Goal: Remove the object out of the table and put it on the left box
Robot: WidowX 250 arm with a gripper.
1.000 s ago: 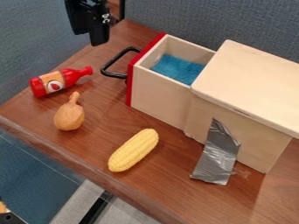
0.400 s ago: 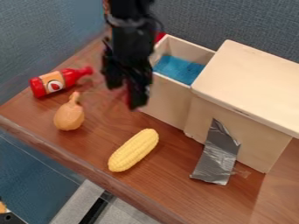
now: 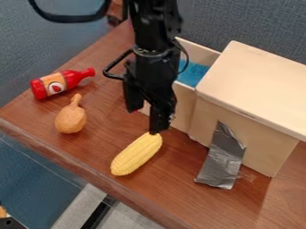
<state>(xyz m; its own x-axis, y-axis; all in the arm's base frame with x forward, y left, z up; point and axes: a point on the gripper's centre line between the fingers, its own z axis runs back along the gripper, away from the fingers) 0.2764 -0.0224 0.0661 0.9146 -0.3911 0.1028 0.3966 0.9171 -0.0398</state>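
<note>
My gripper (image 3: 146, 120) hangs in front of the drawer with its fingers spread, nothing seen between them. Its right fingertip overlaps the upper end of the yellow corn cob (image 3: 137, 154); whether they touch I cannot tell. A brown toy drumstick (image 3: 70, 119) stands to the left of the corn, and behind it lies a red bottle (image 3: 57, 84) with an orange label. The pulled-out wooden drawer (image 3: 184, 102) holds a blue cloth (image 3: 192, 74); the arm covers much of its red front, with part of the black handle visible.
The lidded wooden box (image 3: 257, 87) fills the right side, with silver tape (image 3: 220, 161) running from its wall onto the brown table (image 3: 179, 192). The table's front edge runs from left down to bottom centre. Blue-grey partitions stand behind and at left.
From the upper left, the gripper has come down and to the right, past the drawer front, to the corn's upper end. The corn, drumstick, bottle and drawer have not moved.
</note>
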